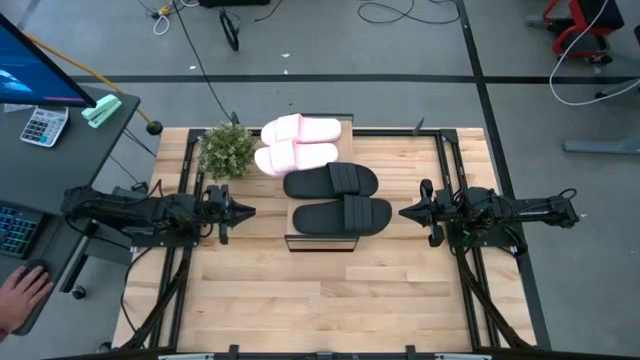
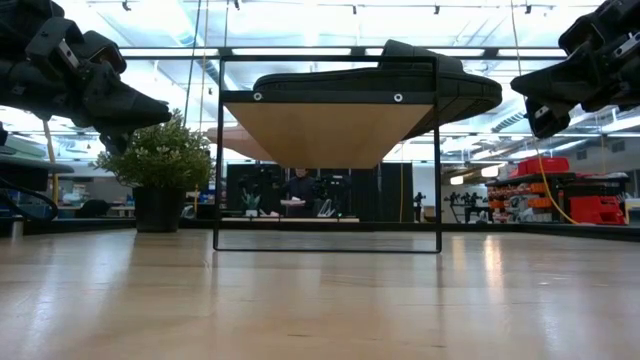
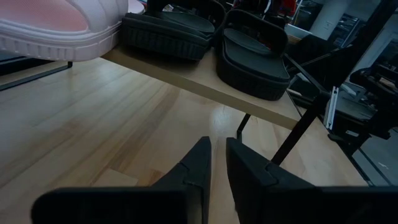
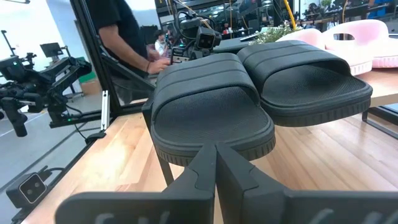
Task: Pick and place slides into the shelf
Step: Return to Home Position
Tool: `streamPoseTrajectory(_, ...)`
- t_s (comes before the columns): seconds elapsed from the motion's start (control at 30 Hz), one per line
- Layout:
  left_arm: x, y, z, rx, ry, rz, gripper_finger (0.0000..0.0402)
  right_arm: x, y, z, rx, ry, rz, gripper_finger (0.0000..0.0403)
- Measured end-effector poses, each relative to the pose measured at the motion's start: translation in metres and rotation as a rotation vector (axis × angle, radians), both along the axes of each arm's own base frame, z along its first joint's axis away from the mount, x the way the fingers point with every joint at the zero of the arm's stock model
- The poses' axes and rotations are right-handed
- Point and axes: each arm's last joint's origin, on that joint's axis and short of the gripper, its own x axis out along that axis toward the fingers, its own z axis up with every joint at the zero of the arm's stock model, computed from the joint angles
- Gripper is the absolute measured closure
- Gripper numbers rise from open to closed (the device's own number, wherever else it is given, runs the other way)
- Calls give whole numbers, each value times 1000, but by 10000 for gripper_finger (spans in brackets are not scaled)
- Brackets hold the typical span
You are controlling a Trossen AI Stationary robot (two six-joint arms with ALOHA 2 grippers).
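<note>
All four slides lie on the shelf (image 2: 320, 130), so I judge the placing work done and the step in hand to be the retreat of both arms to their rest pose. The left gripper (image 1: 245, 212) hovers off the bench (image 1: 330, 300) with its fingers drawn almost together, only a thin slit between them, and it holds nothing. The right gripper (image 1: 405, 212) is fully closed, finger against finger, and is also empty. The shelf stands between the two, just ahead of each gripper's tip but apart from both. The near black slide (image 1: 341, 216) sits straight in front of both grippers, at about their level across the bench. The far black slide (image 1: 330, 181) is just beyond it and touching it. The two pink slides (image 1: 297, 143) lie farther on, toward the shelf's far end, and closer to the left gripper's side. A potted plant (image 1: 226, 150) stands beside that far end, ahead and outward of the left gripper. The next move calls for no grasp. Each arm only needs to settle away from the shelf frame without brushing a slide's overhanging edge, since the black soles reach past the plank on the right gripper's side.
</note>
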Motion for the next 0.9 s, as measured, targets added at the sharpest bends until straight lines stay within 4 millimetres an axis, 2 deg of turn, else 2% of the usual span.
streamPoseTrajectory(0.43, 0, 0, 0, 0, 0, 0, 338, 0, 0, 0, 0, 0, 0, 392)
streamPoseTrajectory(0.9, 0, 0, 0, 0, 0, 0, 346, 0, 0, 0, 0, 0, 0, 392)
